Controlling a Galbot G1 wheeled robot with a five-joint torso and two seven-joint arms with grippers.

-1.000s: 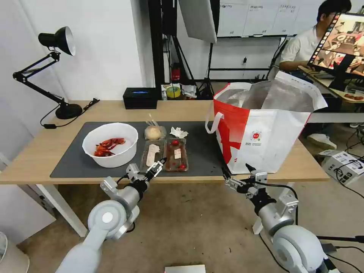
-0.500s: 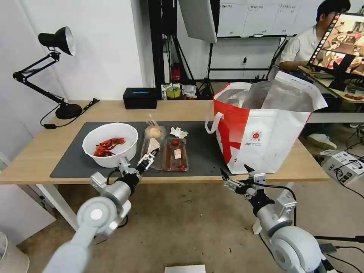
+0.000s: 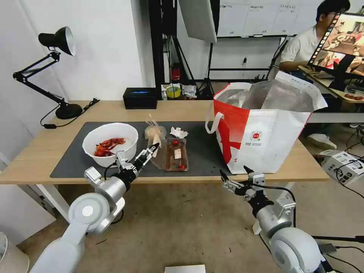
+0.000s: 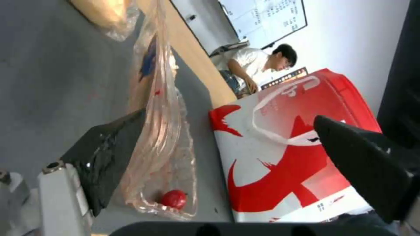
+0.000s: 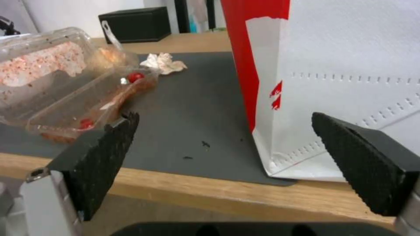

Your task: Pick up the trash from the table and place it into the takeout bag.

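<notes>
Head view, light-wood table [image 3: 45, 151], grey mat [image 3: 201, 146], left gripper [image 3: 151, 149] fingers apart at tray [image 3: 175, 154], right gripper [image 3: 233, 176] spread

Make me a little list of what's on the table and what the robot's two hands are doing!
Bowl: white, red shells inside, on the grey mat
Tray: clear, one half tipped up
Bun: in a clear bag, behind the tray
Tissue: crumpled, beside the bun
Takeout bag: red-and-white, open, standing on the table
Left hand: open, at the tray's raised half
Right hand: open, before the table edge, near the bag
</notes>
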